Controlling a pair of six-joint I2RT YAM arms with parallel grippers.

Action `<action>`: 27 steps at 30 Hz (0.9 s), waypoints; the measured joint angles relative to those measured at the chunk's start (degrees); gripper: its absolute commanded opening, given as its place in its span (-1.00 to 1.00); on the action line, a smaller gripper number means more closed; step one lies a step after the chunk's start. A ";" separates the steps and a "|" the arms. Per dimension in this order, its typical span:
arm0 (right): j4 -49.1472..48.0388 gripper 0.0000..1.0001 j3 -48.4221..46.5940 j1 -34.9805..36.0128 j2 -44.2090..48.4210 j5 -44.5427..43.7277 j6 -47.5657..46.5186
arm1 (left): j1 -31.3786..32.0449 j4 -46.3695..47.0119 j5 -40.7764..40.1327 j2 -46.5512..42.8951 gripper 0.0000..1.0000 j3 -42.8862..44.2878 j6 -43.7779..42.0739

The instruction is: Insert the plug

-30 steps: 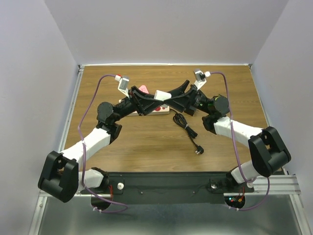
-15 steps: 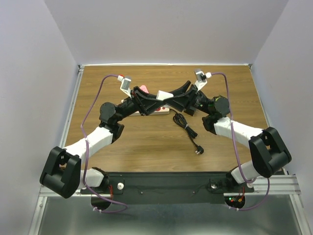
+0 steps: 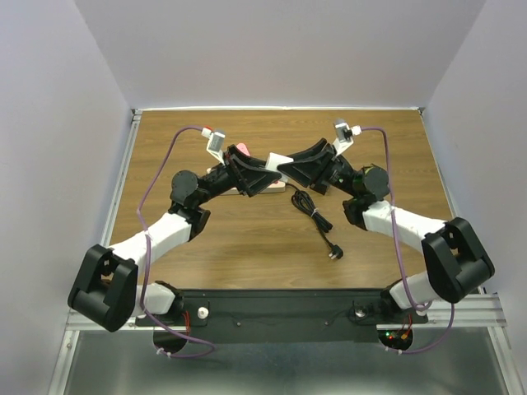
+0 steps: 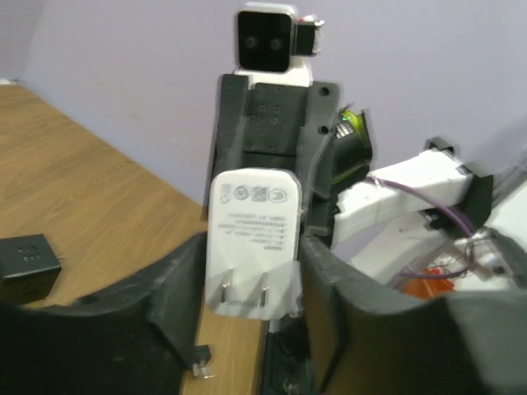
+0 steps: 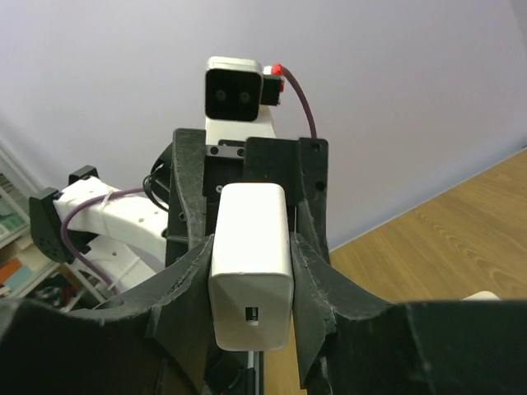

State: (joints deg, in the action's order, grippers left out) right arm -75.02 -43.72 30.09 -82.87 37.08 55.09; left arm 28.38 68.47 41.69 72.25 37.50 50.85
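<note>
Because both arms meet above the middle of the table (image 3: 206,239), you have the plug (image 3: 273,158) hanging in the air between them, clear of the wood and above the power strip (image 3: 278,187).

The right gripper (image 5: 251,271) is closed onto the white body. Its fingers (image 5: 317,280) press against both long sides, and the small port end faces its camera. Gripping that end leaves the prongs (image 4: 224,293) free at the other end, which I judge is the point: they must be bare to enter a socket.

The left gripper (image 4: 251,276) brackets the prong end, with its fingers (image 4: 177,296) just beside the casing on each side. You cannot tell from these views whether they pinch it or merely flank it.

Much is hidden. From above, the crossed grippers cover most of the power strip, so no socket shows and you cannot judge how the prongs line up with it. Only the right wrist camera sees a bit of the strip's end. Something pink (image 3: 241,151) sits on the far side of the left gripper, too covered to name.

A black cable (image 3: 315,216) lies loose on the near right. A small black block (image 4: 29,259) rests on the wood, well apart from the plug.
</note>
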 measured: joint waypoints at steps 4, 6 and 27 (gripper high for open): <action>2.38 -0.99 0.31 -0.35 2.10 -1.75 -4.63 | -1.05 -5.51 -1.16 -0.39 0.58 0.00 -2.84; 5.22 -0.99 0.31 -0.96 3.67 -2.71 -7.13 | -1.99 -7.69 -1.53 -1.49 0.60 -0.35 -4.35; 69.22 -0.99 -35.10 -2.73 -13.11 -15.15 -29.49 | -10.88 -47.95 -39.93 2.25 0.58 1.44 -26.53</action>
State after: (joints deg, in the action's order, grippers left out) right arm -5.80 -78.83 27.35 -95.98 21.93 25.61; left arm 17.50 20.51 1.76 74.50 38.94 24.32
